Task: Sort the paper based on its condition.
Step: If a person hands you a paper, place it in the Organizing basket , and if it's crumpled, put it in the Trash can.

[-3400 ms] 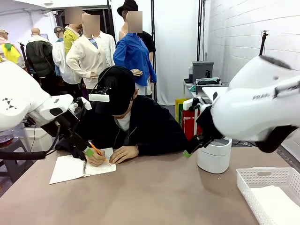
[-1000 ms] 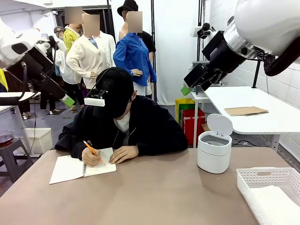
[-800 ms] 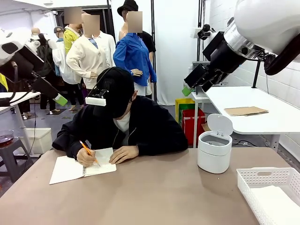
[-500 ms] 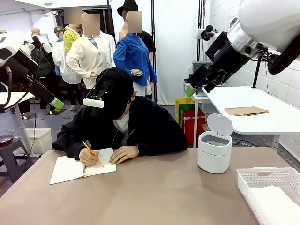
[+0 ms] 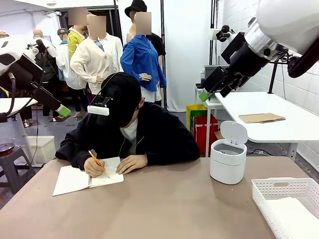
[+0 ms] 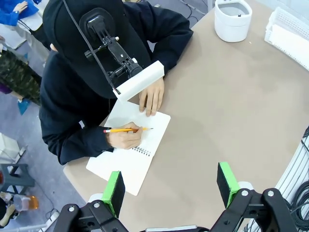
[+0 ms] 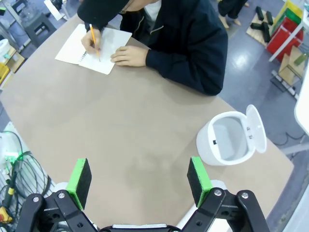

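Fingers wide apart, high over notebook, bin, basket.

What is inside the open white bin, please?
Seen from above, the white bin holds nothing visible, just its pale inner wall; the part beneath its near rim is hidden.

Matt table, plastic bin (glossy), paper notebook

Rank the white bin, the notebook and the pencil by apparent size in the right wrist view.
1. White bin, lid open.
2. Notebook, though it lies farther from the camera, so this ranking is unsure.
3. Pencil, clearly smallest.
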Motion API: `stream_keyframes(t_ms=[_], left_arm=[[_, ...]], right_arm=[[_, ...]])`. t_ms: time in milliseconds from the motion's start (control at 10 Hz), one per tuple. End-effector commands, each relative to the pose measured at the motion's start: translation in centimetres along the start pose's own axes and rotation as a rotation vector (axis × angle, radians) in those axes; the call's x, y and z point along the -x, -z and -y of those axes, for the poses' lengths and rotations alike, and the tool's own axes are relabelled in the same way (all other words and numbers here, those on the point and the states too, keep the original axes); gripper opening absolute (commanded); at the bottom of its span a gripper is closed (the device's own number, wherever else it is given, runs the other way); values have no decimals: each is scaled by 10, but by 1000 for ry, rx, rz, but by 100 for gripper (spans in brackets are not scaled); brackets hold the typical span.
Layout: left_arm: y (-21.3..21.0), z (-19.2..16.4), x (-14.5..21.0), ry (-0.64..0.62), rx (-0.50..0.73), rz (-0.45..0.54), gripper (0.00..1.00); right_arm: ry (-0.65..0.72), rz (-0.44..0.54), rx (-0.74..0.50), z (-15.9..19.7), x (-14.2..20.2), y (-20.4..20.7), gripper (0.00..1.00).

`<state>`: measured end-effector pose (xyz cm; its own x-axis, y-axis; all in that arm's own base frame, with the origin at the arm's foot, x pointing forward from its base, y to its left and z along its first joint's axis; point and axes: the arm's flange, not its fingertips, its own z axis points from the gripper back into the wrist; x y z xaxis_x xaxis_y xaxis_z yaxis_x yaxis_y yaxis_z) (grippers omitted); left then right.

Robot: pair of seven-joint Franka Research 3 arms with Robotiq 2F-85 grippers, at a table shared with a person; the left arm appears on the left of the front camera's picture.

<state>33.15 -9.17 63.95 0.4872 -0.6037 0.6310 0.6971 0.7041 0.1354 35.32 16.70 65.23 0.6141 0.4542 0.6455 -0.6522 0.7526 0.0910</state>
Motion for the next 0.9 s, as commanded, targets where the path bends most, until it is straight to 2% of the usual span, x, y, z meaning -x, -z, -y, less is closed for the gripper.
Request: stream_keyframes(t_ms=[0,800], left_arm=[[-1,0,2,-4,-4,-7,100],[-1,0,2,-4,-4,-7,100]], right_arm=[[2,-3,-2,1,0,2,100],[2,-3,-2,1,0,2,100]])
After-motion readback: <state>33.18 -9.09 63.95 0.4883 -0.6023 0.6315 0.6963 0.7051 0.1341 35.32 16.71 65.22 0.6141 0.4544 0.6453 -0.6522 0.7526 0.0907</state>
